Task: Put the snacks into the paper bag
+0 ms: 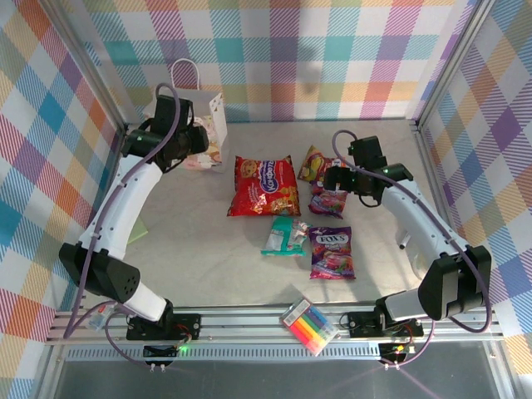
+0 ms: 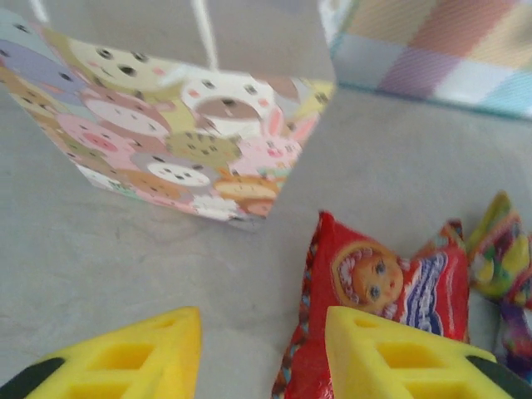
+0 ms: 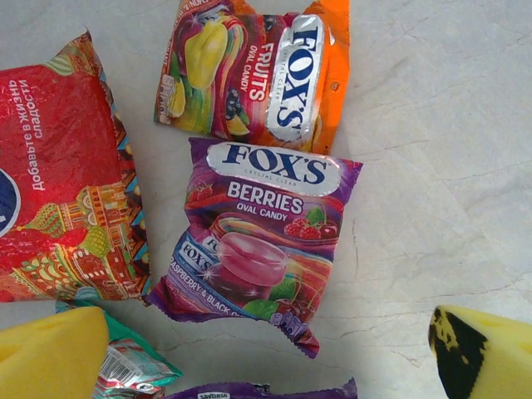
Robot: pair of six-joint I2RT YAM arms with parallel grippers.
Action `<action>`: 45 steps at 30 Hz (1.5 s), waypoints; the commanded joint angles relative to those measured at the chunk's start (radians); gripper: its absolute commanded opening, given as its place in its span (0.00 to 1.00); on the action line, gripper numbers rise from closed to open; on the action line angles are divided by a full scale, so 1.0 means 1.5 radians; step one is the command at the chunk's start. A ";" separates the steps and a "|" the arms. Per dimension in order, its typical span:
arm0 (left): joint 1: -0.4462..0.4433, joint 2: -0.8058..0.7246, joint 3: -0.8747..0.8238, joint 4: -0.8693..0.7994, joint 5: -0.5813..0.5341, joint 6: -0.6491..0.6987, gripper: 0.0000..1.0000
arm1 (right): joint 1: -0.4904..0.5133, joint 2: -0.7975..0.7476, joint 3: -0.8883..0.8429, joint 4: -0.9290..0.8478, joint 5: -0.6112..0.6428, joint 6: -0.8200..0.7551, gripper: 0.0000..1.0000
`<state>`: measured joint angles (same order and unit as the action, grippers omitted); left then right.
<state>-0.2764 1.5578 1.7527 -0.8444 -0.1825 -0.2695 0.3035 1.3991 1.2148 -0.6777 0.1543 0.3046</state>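
Snacks (image 1: 274,195) all lie flat on the grey worktop (image 1: 199,224), outside the paper bag (image 1: 213,118). The bag stands upright at about 10 o'clock of the worktop with its rope handles up, and the left arm (image 1: 137,195) covers part of it.

In the top view the red candy bag (image 1: 264,186) sits near the middle. The Fox's Fruits packet (image 1: 314,164) is at its 2 o'clock, the Fox's Berries packet (image 1: 326,202) at its 4 o'clock and the teal packet (image 1: 285,237) at its 5 o'clock. The purple Fox's bag (image 1: 332,252) lies just beside the teal packet, at its 3 o'clock. A flat pack of marker pens (image 1: 309,326) rests on the metal rail (image 1: 233,320) at 6 o'clock.

The left end effector (image 2: 262,357) has its yellow fingers (image 2: 125,362) parted with nothing between them, over the worktop. In its wrist view the bag's cartoon-animal print is at 11 o'clock, and the red candy bag runs up from behind the finger at 4 o'clock.

The right end effector (image 3: 270,370) is spread wide and empty above the snacks. In its wrist view the Berries packet lies at the centre, with the Fruits packet touching its top edge at 12 o'clock. The red candy bag is at 9 o'clock and a corner of the teal packet is by the finger at 7 o'clock.
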 commanded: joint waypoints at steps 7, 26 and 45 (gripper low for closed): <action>0.048 0.058 0.071 0.114 -0.056 0.001 0.31 | 0.004 0.006 0.042 -0.015 -0.038 0.000 0.99; 0.070 0.213 0.215 0.129 -0.097 0.043 0.34 | 0.004 0.028 0.073 -0.020 -0.056 0.023 0.99; 0.074 0.275 0.256 0.127 -0.099 0.057 0.10 | 0.004 0.026 0.063 -0.010 -0.067 0.026 0.99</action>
<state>-0.1787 1.9759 2.1078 -0.6518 -0.3164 -0.2035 0.3035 1.4597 1.3075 -0.6968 0.0727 0.3397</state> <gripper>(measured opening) 0.120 0.992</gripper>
